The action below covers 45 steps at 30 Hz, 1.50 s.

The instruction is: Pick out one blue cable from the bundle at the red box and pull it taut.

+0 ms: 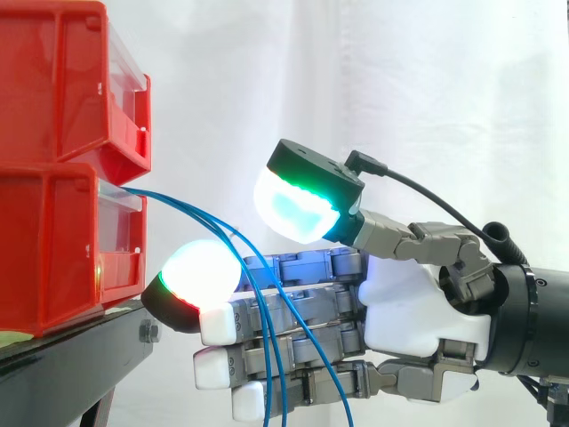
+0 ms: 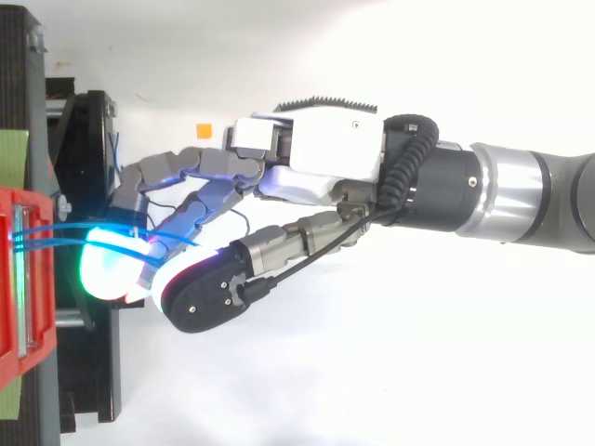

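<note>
Several thin blue cables [image 1: 222, 233] come out of the front of the lower red bin [image 1: 53, 258] and droop down to the right. In the top view the blue cables [image 2: 56, 230] leave the red bin [image 2: 14, 279] and run right over the index fingertip. My hand [image 1: 409, 294] reaches in from the right, just short of the bin, with its fingers stretched towards it. The cables hang across the near side of the fingers [image 1: 302, 307]. The thumb pad [image 1: 298, 200] glows cyan and green above them, well apart from the white and red fingertip [image 1: 200, 271]. Nothing is pinched.
A second red bin [image 1: 62, 80] is stacked on the lower one. Both rest on a black stand [image 1: 80, 356] at the left. A white curtain hangs behind, and the arm [image 2: 530, 200] fills the right side.
</note>
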### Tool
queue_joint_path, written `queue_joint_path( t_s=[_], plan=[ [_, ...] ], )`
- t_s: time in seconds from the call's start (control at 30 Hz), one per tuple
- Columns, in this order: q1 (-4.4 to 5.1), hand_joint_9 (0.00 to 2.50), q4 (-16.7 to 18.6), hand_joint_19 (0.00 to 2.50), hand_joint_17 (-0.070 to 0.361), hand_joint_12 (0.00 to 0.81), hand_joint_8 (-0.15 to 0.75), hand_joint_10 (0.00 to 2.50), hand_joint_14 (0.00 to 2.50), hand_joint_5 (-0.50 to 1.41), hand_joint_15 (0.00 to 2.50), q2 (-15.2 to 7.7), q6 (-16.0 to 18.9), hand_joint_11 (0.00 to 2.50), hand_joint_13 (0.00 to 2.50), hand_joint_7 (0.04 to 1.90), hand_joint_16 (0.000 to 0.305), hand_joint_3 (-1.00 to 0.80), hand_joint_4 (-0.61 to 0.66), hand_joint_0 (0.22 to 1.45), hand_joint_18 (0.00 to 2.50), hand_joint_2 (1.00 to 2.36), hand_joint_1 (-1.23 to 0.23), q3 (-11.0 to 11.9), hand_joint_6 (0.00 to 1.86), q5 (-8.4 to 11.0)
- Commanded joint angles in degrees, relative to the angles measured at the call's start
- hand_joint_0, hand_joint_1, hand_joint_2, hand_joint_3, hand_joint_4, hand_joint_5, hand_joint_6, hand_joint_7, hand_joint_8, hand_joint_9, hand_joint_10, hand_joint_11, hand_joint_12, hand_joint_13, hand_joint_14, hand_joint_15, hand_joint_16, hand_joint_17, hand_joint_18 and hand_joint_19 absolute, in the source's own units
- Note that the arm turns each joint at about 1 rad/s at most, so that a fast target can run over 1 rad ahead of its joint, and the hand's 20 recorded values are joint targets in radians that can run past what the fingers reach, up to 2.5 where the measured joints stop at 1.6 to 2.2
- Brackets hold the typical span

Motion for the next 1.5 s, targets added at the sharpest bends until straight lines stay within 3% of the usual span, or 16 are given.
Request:
queue_joint_path(
  t_s=[0.0,0.2,0.7,0.83,1.03,1.17,1.47],
  plan=[
    [-0.37,0.79,0.03,0.59,0.098,0.323,0.220,0.01,0.02,-0.14,0.42,0.00,0.13,0.30,0.76,1.07,0.043,-0.29,0.07,0.62,0.55,1.02,-0.58,0.08,0.57,-0.76],
    [-1.51,0.81,-0.15,0.61,0.098,0.330,0.230,0.01,0.02,-0.14,0.43,0.00,0.22,0.34,0.78,1.02,0.044,-0.28,0.07,0.62,0.55,1.02,-0.57,0.43,0.59,-2.87],
    [-3.27,0.83,-0.06,0.61,0.100,0.333,0.234,0.01,0.02,-0.15,0.45,0.62,0.13,0.37,0.79,0.97,0.045,-0.32,0.08,0.61,0.56,1.01,-0.58,0.43,0.62,-5.51],
    [-3.27,0.83,-0.06,0.62,0.102,0.338,0.238,0.01,0.02,-0.14,0.45,0.53,-0.66,0.37,0.79,1.05,0.045,-0.39,0.10,0.58,0.56,1.01,-0.58,0.43,0.57,-5.24],
    [-2.48,0.83,-1.03,0.62,0.103,0.341,0.239,0.01,0.02,-0.14,0.45,0.53,-5.14,0.37,0.79,1.08,0.046,-0.41,0.11,0.56,0.57,1.01,-0.56,0.43,0.55,-3.57],
    [-2.30,0.84,-1.03,0.61,0.103,0.342,0.239,0.01,0.02,-0.14,0.44,0.53,-5.67,0.37,0.80,1.08,0.046,-0.40,0.10,0.57,0.57,1.01,-0.55,0.43,0.55,-3.05],
    [-2.39,0.87,-1.03,0.62,0.102,0.337,0.239,0.01,0.02,-0.15,0.46,0.53,-5.49,0.39,0.82,0.89,0.045,-0.27,0.07,0.61,0.57,1.02,-0.54,0.43,0.67,-3.31]
  ],
)
